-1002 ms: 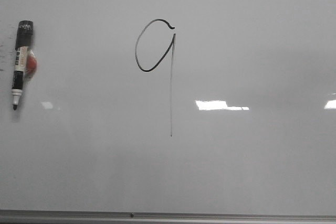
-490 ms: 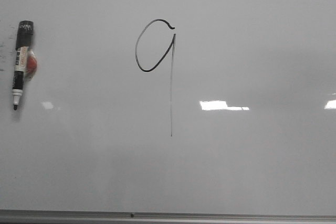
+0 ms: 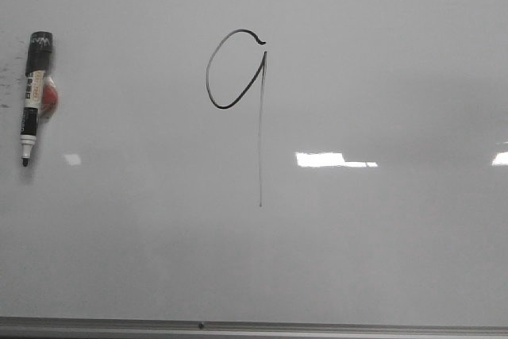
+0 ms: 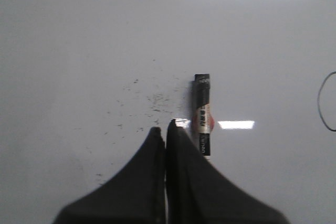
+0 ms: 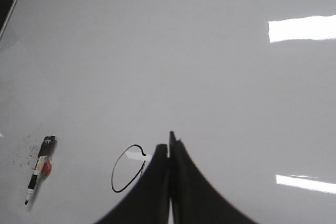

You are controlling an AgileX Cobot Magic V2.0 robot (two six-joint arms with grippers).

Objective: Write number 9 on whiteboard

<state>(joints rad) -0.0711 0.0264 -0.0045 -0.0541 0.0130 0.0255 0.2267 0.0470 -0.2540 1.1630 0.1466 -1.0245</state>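
The number 9 (image 3: 259, 125) is drawn in thin black marker near the middle of the whiteboard (image 3: 381, 77), an oval loop with a long faint tail. Its loop shows in the right wrist view (image 5: 127, 169) and its edge shows in the left wrist view (image 4: 321, 100). A black marker (image 3: 32, 94) with a white label lies uncapped on the board at the far left, tip toward me. My left gripper (image 4: 166, 128) is shut and empty, well back from the board. My right gripper (image 5: 169, 141) is shut and empty in front of the board, well back from the loop. Neither gripper shows in the front view.
The board's grey metal frame edge (image 3: 254, 328) runs along the near side. Small black ink specks (image 4: 152, 98) dot the board beside the marker. Bright reflected light patches (image 3: 329, 159) lie on the glossy surface.
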